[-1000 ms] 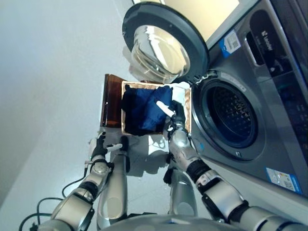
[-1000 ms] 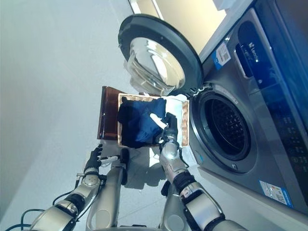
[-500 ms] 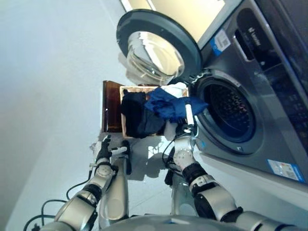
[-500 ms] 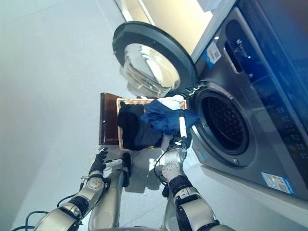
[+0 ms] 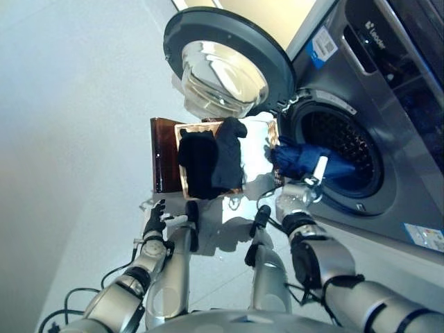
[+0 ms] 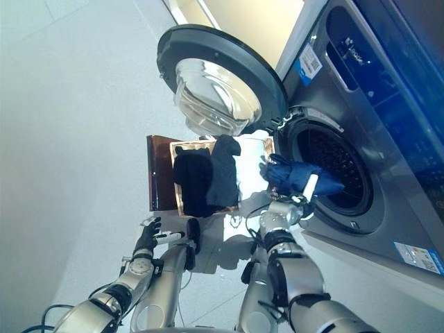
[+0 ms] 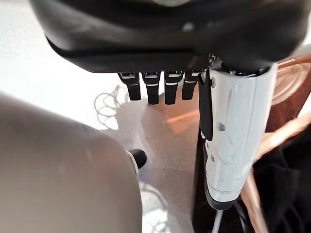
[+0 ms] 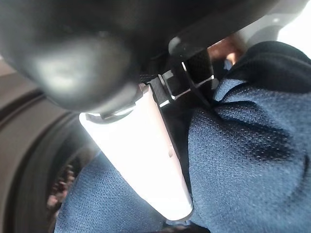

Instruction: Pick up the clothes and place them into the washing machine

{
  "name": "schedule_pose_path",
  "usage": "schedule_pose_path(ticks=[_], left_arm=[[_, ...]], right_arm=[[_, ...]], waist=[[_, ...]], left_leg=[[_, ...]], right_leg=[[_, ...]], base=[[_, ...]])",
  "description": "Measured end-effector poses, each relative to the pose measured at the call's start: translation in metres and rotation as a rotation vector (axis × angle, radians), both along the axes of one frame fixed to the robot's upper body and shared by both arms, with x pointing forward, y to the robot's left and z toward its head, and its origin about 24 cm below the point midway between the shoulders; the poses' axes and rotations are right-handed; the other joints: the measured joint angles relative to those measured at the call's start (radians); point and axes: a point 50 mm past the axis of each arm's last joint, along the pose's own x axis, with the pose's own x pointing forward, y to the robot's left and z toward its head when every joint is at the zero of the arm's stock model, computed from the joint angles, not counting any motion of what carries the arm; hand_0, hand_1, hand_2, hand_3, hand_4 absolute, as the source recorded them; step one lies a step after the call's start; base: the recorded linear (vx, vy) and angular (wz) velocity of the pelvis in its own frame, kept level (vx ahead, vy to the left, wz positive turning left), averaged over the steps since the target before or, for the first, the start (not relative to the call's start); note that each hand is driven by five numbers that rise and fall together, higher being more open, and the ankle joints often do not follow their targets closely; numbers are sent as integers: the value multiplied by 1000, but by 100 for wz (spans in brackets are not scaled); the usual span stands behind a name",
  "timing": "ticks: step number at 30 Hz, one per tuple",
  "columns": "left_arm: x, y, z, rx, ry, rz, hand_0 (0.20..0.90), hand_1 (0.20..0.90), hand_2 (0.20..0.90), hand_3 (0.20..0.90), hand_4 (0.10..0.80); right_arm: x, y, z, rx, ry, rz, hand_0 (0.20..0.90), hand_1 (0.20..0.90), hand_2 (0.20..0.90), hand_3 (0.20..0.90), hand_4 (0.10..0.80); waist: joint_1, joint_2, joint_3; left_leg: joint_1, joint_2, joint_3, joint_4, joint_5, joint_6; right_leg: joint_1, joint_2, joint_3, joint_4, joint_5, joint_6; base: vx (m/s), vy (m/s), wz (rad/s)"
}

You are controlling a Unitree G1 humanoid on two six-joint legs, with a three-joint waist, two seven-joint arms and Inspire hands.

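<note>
My right hand (image 5: 300,193) is shut on a dark blue garment (image 5: 305,158) and holds it at the open mouth of the washing machine (image 5: 337,157); part of the cloth hangs over the drum's rim. In the right wrist view the blue mesh cloth (image 8: 243,160) is pinched between the white-covered thumb (image 8: 141,155) and the fingers. The wicker basket (image 5: 182,134) on the dark brown box (image 5: 162,154) holds black clothes (image 5: 208,163) and a white cloth (image 5: 255,149). My left hand (image 5: 155,220) is open and empty, low beside the box.
The machine's round door (image 5: 225,62) stands open above the basket, glass bowl facing out. The grey machine front (image 5: 388,104) runs along the right. Pale floor (image 5: 76,125) lies to the left of the box.
My right hand has carried the blue garment from above the basket rightward to the drum's opening. The black clothes left in the basket now lie uncovered. The camera has shifted slightly.
</note>
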Motion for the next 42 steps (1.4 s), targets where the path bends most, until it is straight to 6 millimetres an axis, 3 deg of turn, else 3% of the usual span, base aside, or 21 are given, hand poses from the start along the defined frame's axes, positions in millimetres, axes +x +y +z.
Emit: schedule_pose_path(ticks=[2,3,9,14,23,36,42], left_arm=[[1,-2,0,-5,1,-19,900,900,900,900,800],[3,-5,1,-5,-3,-36,900,900,900,900,800],[5,-8,3,-19,-19,-51,900,900,900,900,800],[6,-13,3,-30,-22,-74,900,900,900,900,800],[6,-18,2,-36,-15,-118,900,900,900,900,800],[7,-21,4,-58,-37,-131,900,900,900,900,800],[8,-22,4,-76,-39,-129,900,900,900,900,800]], right_arm=[[2,-10,5,4,3,-30,200,200,200,200,300],[5,-17,12,13,-4,-55,200,200,200,200,300],[4,-43,23,8,8,-126,200,200,200,200,300],[8,-72,51,-52,-44,-181,200,200,200,200,300],[23,-88,104,-104,-158,-211,200,200,200,200,300],[22,-127,184,-72,-383,-356,200,200,200,200,300],[8,-149,192,13,-410,-461,200,200,200,200,300]], waist=[[1,14,3],[0,29,10],[7,69,16],[23,107,29],[42,139,30],[73,184,22],[74,194,18]], left_leg=[[-9,-6,0,1,1,1],[-15,-10,6,1,2,2],[-42,-16,7,5,8,12],[-51,-20,9,-8,12,14],[-53,-37,12,-89,59,8],[-91,-51,15,-145,99,6],[-99,-61,17,-161,104,10]], right_leg=[[-1,-3,1,-16,-5,-7],[-1,-5,1,-31,-22,-26],[-23,-9,4,-47,-11,-12],[-37,-10,12,-50,0,3],[-76,-19,30,-51,2,6],[-146,-25,45,-47,2,6],[-166,-30,69,-46,12,20]], base=[[0,0,0],[0,0,0],[-7,3,1],[-6,-7,2],[3,-8,3],[10,-11,2],[0,0,0]])
